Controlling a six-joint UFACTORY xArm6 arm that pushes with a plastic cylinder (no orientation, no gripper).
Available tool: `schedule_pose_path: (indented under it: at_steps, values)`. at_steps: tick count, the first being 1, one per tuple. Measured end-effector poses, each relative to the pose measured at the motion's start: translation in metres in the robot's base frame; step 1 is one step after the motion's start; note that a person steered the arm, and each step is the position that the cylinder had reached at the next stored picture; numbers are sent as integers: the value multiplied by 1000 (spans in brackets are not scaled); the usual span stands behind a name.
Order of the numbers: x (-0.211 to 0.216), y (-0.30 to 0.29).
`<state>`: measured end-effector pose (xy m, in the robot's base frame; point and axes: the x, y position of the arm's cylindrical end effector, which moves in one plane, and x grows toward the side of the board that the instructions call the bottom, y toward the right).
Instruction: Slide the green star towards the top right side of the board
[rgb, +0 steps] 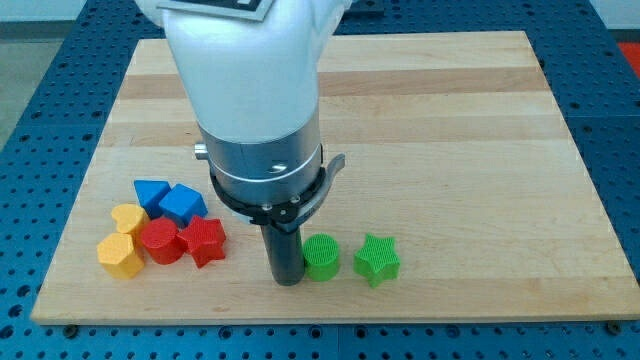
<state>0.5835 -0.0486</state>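
Tip (287, 281) – green cylinder (321, 258) (touching) blocks star (376, 259).

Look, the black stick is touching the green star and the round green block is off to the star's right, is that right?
Not quite. In the camera view my tip is beside the green cylinder, on its left. The green star is the one farther toward the view's right, with the cylinder between it and my tip.
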Motion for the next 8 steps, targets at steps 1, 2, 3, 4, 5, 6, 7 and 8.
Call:
schedule_pose_path:
  at_steps: [1, 2, 3, 4, 5, 6, 7, 8]
  values:
    - [4, 0]
    - [26, 0]
    - [35, 11]
    - [35, 41]
    - [33, 63]
    - [25, 72]
    - [8, 75]
    - [-8, 91]
